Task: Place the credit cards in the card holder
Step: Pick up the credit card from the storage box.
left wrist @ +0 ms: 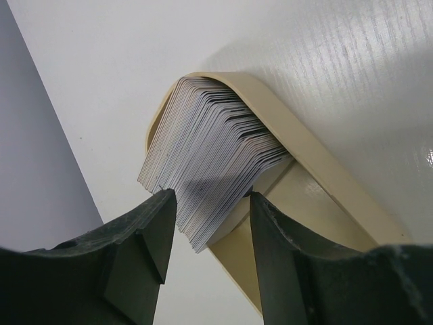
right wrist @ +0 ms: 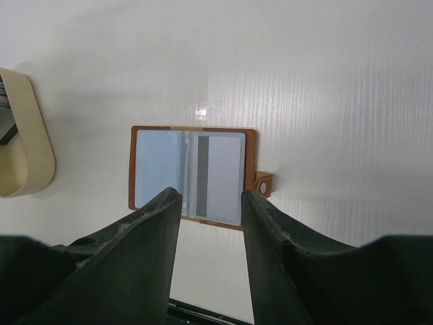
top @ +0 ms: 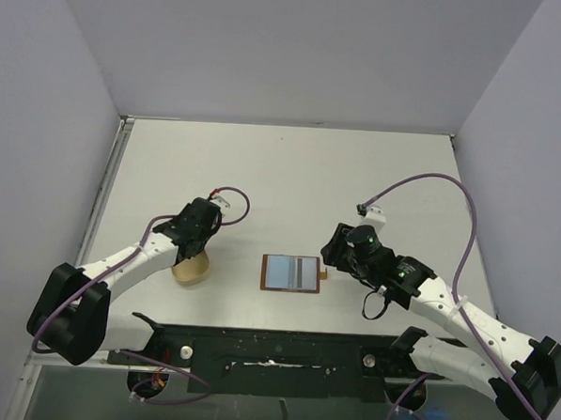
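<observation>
A thick fanned stack of pale grey credit cards stands on edge in a tan rounded dish. My left gripper is open, and its two fingertips straddle the near end of the stack. From above, the left gripper hangs over the dish, hiding the cards. The card holder lies open and flat, brown-rimmed, pale blue inside with a dark centre stripe. My right gripper hovers at its right edge. It is open and empty, its fingers framing the holder's near edge in the right wrist view.
The holder's snap tab sticks out on its right side. The dish's rim shows at the left edge of the right wrist view. Grey walls enclose the white table. A dark rail runs along the near edge.
</observation>
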